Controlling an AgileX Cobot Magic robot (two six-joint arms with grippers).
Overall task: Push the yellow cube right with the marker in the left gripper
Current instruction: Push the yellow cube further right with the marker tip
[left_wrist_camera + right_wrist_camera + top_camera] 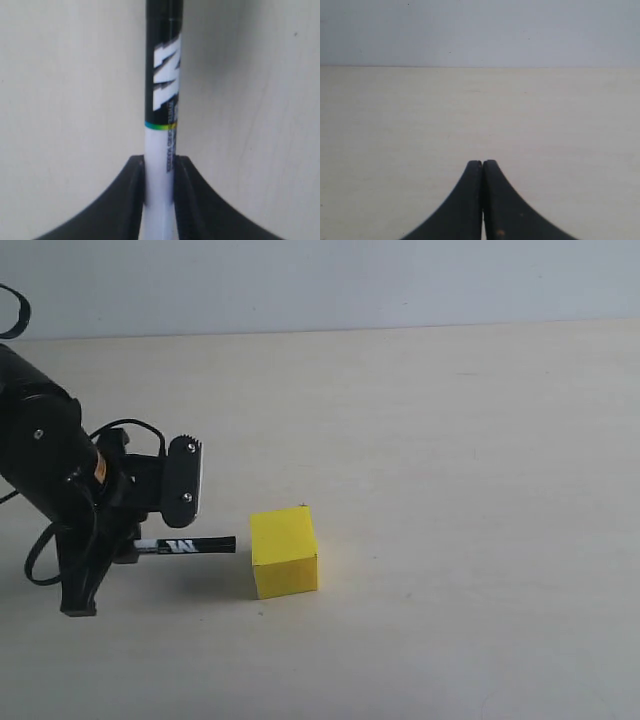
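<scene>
The yellow cube rests on the pale table, a little left of the middle of the exterior view. My left gripper is shut on the marker, which lies level and points right; its black tip ends a small gap short of the cube's left face. In the left wrist view the black fingers clamp the marker's white barrel, and its black lettered band runs out of frame; no cube shows there. My right gripper is shut on nothing and looks over bare table; it is out of the exterior view.
The left arm and its loose black cables fill the left edge of the exterior view. The pale table stretches right of the cube to a grey wall at the back.
</scene>
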